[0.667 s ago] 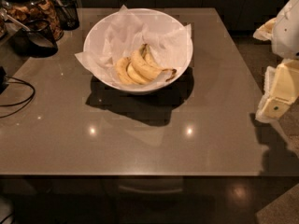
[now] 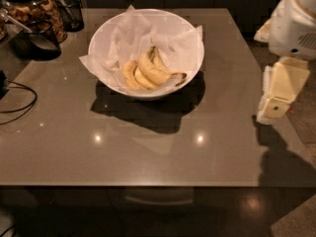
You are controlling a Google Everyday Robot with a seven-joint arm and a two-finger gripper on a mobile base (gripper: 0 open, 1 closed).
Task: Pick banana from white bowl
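Closest to the camera it's just the glossy brown surface (image 2: pixel 148 152) with a couple of light spots reflected in it. The end effector (image 2: pixel 274 102) hangs off the right edge of the surface, cream-coloured and pointing down. Can't tell if it's open or closed from this angle, and it's holding nothing. Well off to its left and a bit further back sits the white bowl (image 2: pixel 148 94), lined with crinkled paper (image 2: pixel 133 33). The banana (image 2: pixel 148 70) bunch is lying inside it, towards the front. A black cable (image 2: pixel 19 105) loops at the far left edge. Way back left of the end effector are dark glass jars (image 2: pixel 34 9).
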